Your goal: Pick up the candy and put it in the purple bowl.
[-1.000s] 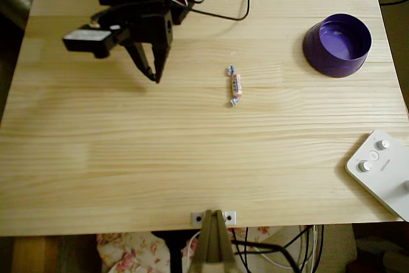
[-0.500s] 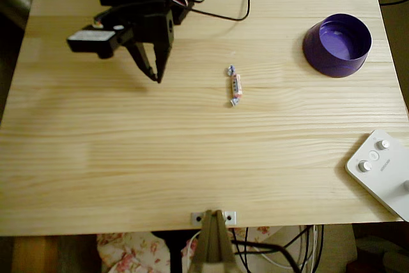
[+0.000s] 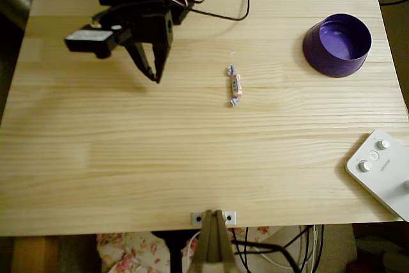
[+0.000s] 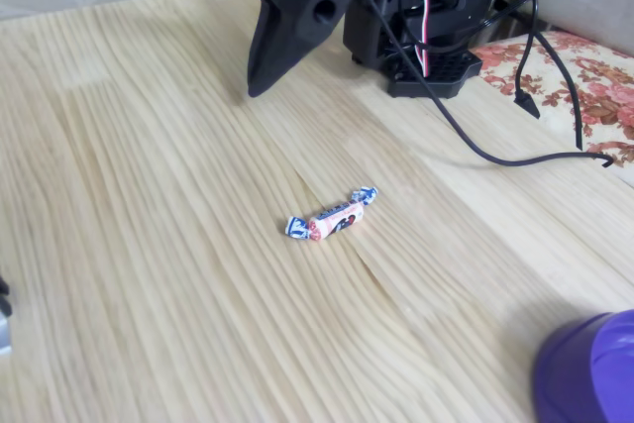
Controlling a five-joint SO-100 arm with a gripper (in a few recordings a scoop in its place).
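Black two-finger gripper pointed down at bare pale wooden table, fingers pressed together, gripping nothing. Tiny pinkish-white wrapped candy well apart to its right in overhead view. Glossy round purple bowl farther right, white box with round knobs near table corner.

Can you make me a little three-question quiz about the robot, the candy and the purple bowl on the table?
1. True or false: the candy already lies inside the purple bowl.
2. In the overhead view, which lies closer to the candy? A) the gripper B) the white box with round knobs C) the metal bracket at the table's near edge
3. Fill in the word: the candy lies on the bare wooden ____.

Key:
1. False. The candy lies on the table, apart from the bowl.
2. A. The gripper hangs to the left of the candy, its jaws close together and holding nothing.
3. Table.
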